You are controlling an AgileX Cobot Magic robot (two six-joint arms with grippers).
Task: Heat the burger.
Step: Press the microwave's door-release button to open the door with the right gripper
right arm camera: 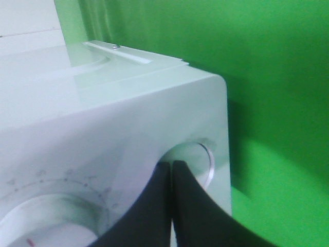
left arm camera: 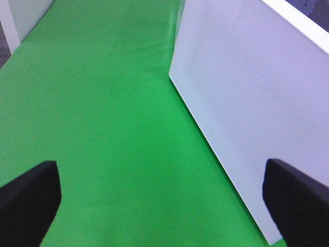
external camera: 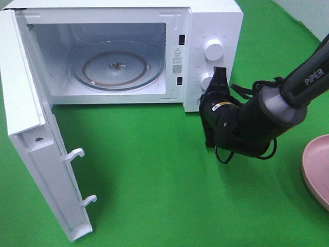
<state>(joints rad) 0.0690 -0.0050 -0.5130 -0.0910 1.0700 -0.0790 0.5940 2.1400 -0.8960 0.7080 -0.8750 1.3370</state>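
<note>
The burger shows in no view. The microwave (external camera: 205,15) stands with its door (external camera: 31,154) swung wide, its glass turntable (external camera: 117,66) in sight. The right gripper (external camera: 221,70) is closed on nothing, its tips at the round button (external camera: 206,81), under the lower knob (external camera: 213,50). The left gripper (left arm camera: 162,206) hangs spread wide over the green cloth (external camera: 154,180) beside the door. A pink plate (external camera: 316,170) lies at the right edge.

Turntable (external camera: 117,66) in microwave (external camera: 216,20); door (external camera: 31,134) left; right end effector (external camera: 220,72) at button under lower knob (external camera: 206,81); plate (external camera: 316,164) right.
</note>
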